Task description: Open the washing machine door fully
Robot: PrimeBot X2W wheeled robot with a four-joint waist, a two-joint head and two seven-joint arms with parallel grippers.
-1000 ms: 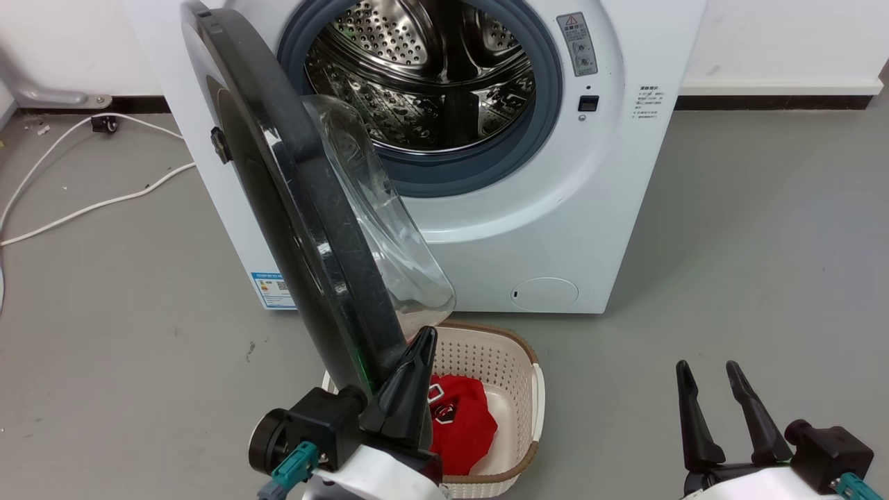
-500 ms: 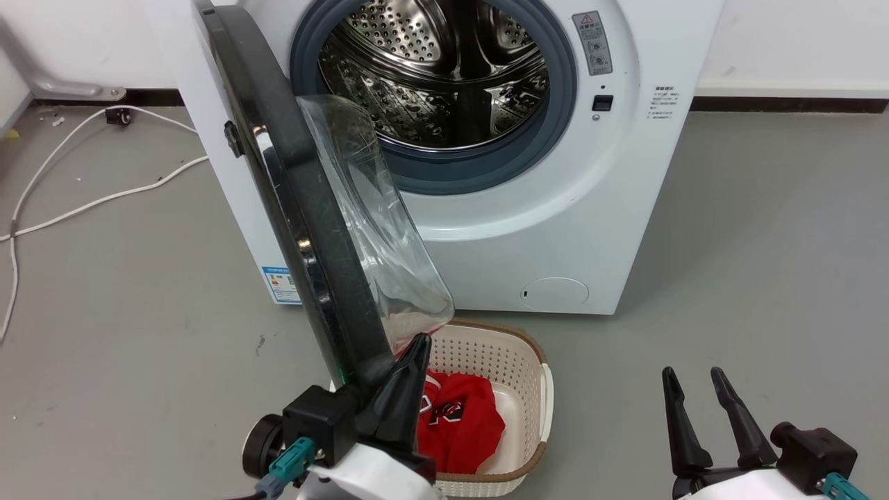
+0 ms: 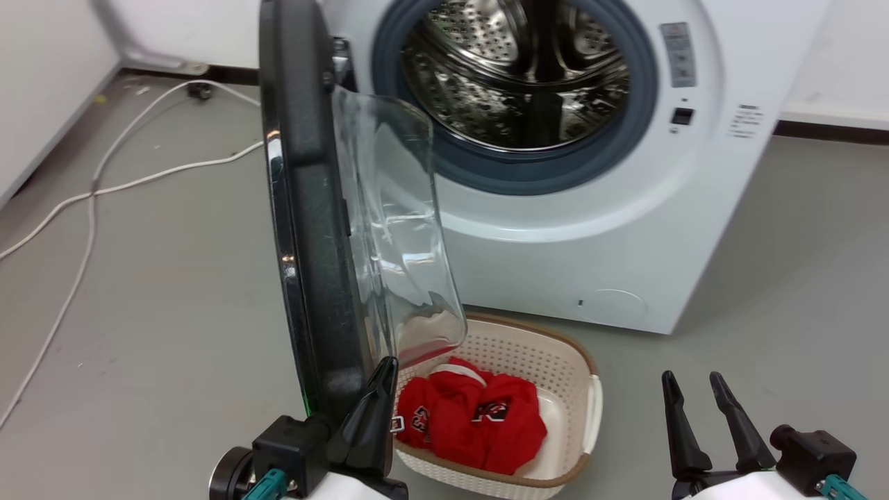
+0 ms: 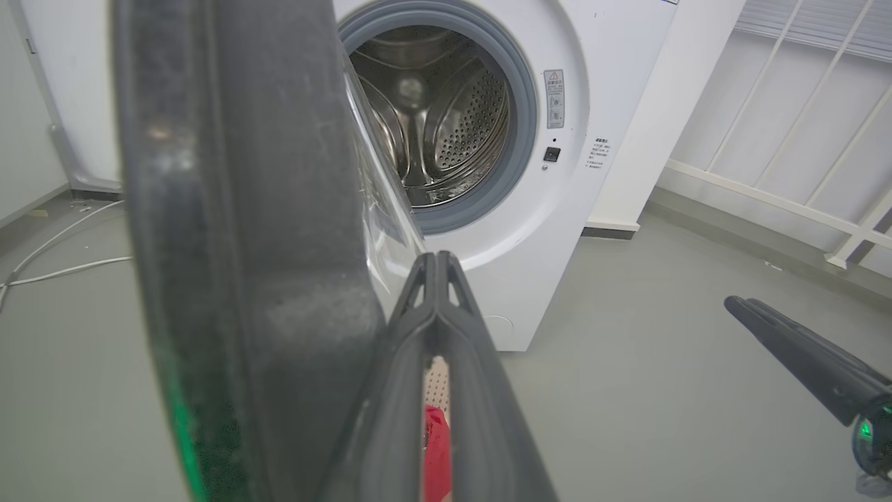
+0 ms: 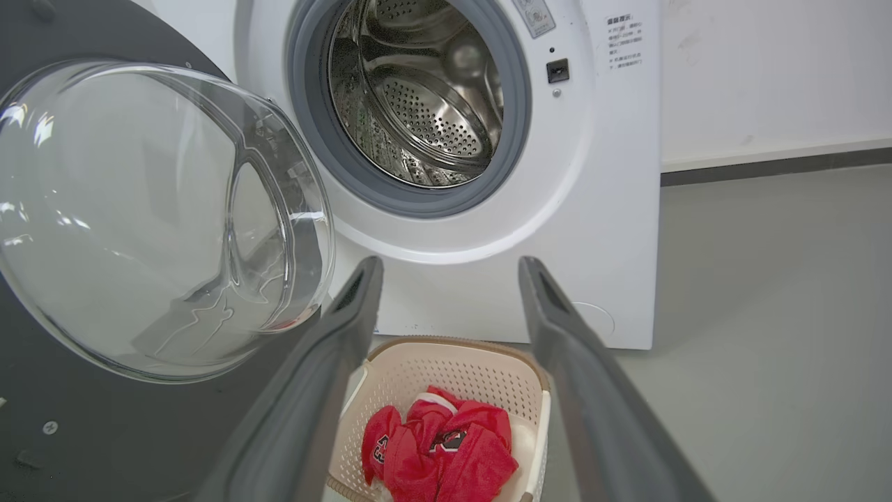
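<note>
Nearest us, our left gripper (image 3: 386, 368) has its two fingers pressed together on nothing, and they lie against the inner side of the lower rim of the washing machine door (image 3: 312, 243); at the lower right our right gripper (image 3: 692, 380) hangs above the grey floor (image 3: 764, 278) with its fingers spread apart and empty, well apart from the door; between the two arms sits a cream perforated basket (image 3: 591, 410) with a crumpled red garment (image 3: 479, 417) in it; the door stands edge-on to our head camera, swung out from the front of the washing machine (image 3: 555, 264), its clear glass bowl (image 3: 396, 229) bulging towards our right; behind it the grey seal (image 3: 486, 167) rings the steel drum (image 3: 528, 83); far left, a white cable (image 3: 104, 187) trails over the floor.
</note>
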